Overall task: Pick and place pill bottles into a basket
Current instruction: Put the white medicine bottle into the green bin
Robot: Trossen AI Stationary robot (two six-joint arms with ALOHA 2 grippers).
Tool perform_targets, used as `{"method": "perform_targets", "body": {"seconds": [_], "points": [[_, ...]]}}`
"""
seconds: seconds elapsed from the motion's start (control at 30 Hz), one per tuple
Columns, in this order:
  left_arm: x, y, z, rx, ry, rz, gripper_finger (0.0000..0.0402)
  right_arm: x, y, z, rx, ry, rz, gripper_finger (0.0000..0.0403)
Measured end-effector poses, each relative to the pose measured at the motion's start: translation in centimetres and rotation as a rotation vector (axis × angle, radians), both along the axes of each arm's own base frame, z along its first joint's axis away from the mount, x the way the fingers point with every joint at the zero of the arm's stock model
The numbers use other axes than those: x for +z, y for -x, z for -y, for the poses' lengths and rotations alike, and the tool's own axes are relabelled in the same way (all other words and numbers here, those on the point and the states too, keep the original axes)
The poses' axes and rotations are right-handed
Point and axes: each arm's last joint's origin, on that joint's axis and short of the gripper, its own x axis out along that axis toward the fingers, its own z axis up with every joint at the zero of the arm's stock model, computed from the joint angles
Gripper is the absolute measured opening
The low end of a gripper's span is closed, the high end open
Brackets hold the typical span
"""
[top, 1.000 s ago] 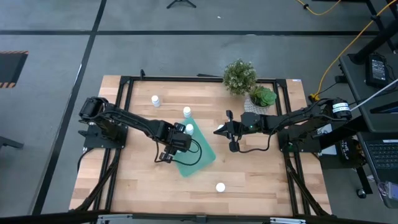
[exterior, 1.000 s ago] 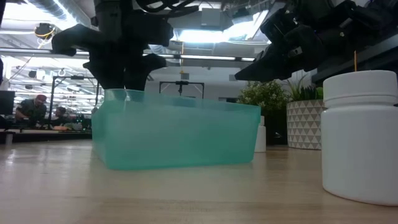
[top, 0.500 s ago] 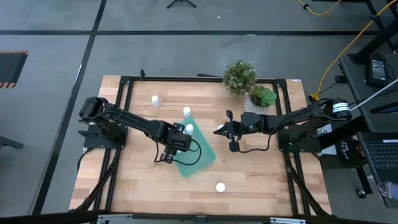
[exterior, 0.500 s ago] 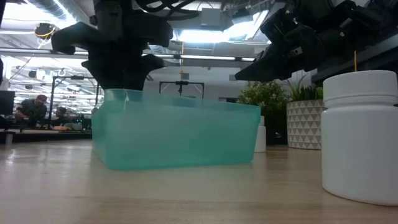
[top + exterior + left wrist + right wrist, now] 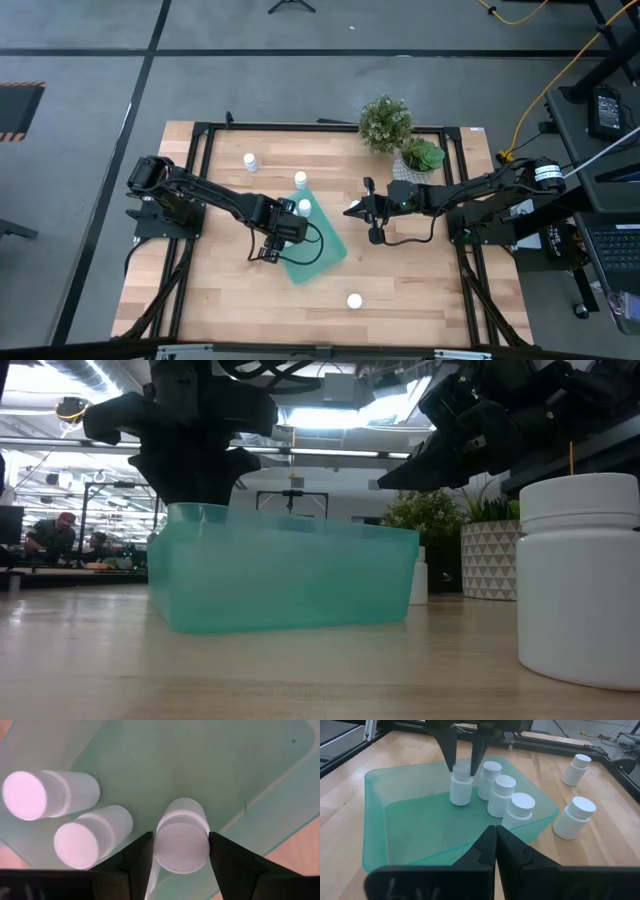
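The teal basket [image 5: 322, 252] lies at the table's middle and shows in the right wrist view [image 5: 415, 832]. Several white pill bottles stand in it [image 5: 501, 795]. My left gripper [image 5: 181, 845] reaches down into the basket and is part open around one upright bottle [image 5: 461, 787]. My right gripper [image 5: 495, 834] is shut and empty, hovering to the right of the basket [image 5: 352, 211]. Two more bottles stand on the table beyond the basket's far side [image 5: 300, 180] [image 5: 249, 161]. Another stands near the front edge [image 5: 354, 300]. My left gripper has the bottle's round cap [image 5: 181, 822] between its two fingers [image 5: 451, 750], one on each side. The fingers come from above, pointing down. The bottle is upright, and its base [image 5: 460, 801] looks set on the basket's floor.
A white patterned plant pot [image 5: 408, 166] and a bushy plant [image 5: 385, 122] stand at the far right of the table. The near bottle looms large in the low view [image 5: 580, 580]. Black frame rails edge the table [image 5: 200, 135].
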Motion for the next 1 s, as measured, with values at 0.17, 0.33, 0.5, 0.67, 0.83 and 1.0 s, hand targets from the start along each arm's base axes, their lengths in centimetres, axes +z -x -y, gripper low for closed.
{"method": "perform_targets", "body": {"seconds": [0.17, 0.33, 0.5, 0.67, 0.83, 1.0], "points": [[0.02, -0.02, -0.13, 0.033, -0.04, 0.011, 0.0181, 0.0, 0.0, 0.0, 0.0, 0.0, 0.0, 0.0012], [0.02, -0.02, -0.13, 0.035, -0.039, 0.012, 0.0182, 0.0, 0.0, 0.0, 0.0, 0.0, 0.0, 0.0012], [0.02, -0.01, -0.09, 0.031, -0.031, 0.01, 0.0182, 0.0, 0.0, -0.01, 0.0, 0.0, 0.0, 0.0012], [0.02, -0.02, -0.08, 0.049, -0.026, 0.012, 0.018, 0.0, 0.0, 0.0, 0.0, 0.0, 0.0, 0.0012], [0.03, -0.01, -0.08, 0.076, -0.019, 0.015, 0.0184, 0.0, 0.0, 0.0, 0.0, 0.0, 0.0, 0.0012], [0.04, -0.01, -0.09, 0.064, -0.023, 0.014, 0.0184, 0.0, 0.0, 0.0, 0.0, 0.0, 0.0, 0.0012]]}}
